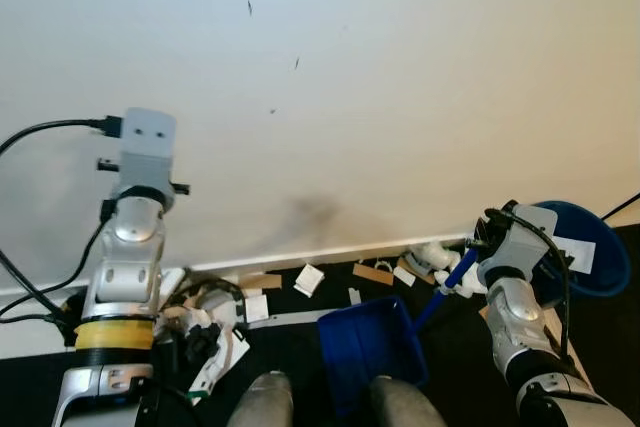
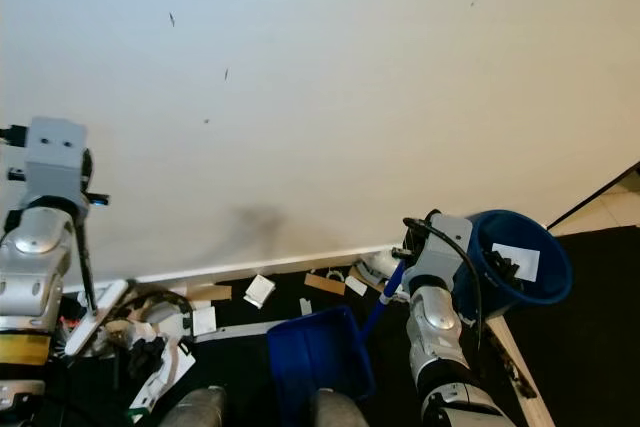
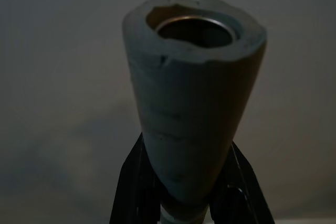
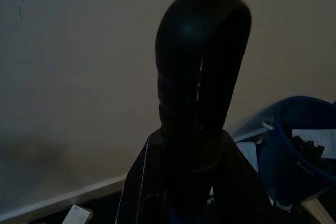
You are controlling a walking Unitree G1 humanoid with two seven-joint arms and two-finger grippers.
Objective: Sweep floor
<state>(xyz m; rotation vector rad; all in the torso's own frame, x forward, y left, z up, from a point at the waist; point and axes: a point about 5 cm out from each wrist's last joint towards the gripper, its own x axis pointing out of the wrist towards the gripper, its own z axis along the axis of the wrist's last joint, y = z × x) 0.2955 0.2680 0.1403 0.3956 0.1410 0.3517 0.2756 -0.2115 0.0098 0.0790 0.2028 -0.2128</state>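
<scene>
Blue plastic dustpan (image 1: 372, 352) lies flat on the dark floor (image 2: 600, 277), below and inboard of the right gripper (image 4: 191, 150), which is clenched around the black rounded end of the dustpan's blue handle (image 1: 447, 292). The handle slopes down from that gripper to the pan's rear edge. The left gripper (image 3: 184, 182) grips a grey tapered broom handle (image 3: 194, 103), a rubbery sleeve with a chipped rim around a metal tube; its black fingers (image 3: 134, 182) press both flanks. The broom head itself I cannot make out clearly among the clutter under the left arm.

Debris: white paper scraps (image 1: 308, 279) and brown cardboard strips (image 1: 373, 272) lie scattered along the white baseboard (image 2: 300, 259), beyond the pan and between the two grippers. More white litter (image 1: 215, 342) sits close beneath the left gripper. A round blue bin (image 2: 520, 267) stands just outboard of the right gripper, already holding paper bits.

Judgement: step in hand is gathering scraps into the pan. To do it well, keep the pan lip pressed flush to the floor with its mouth facing left, and draw the broom from the left gripper's side toward the pan in short strokes; light paper will skid or flutter if swept fast. Wall is matte cream, scuffed.
</scene>
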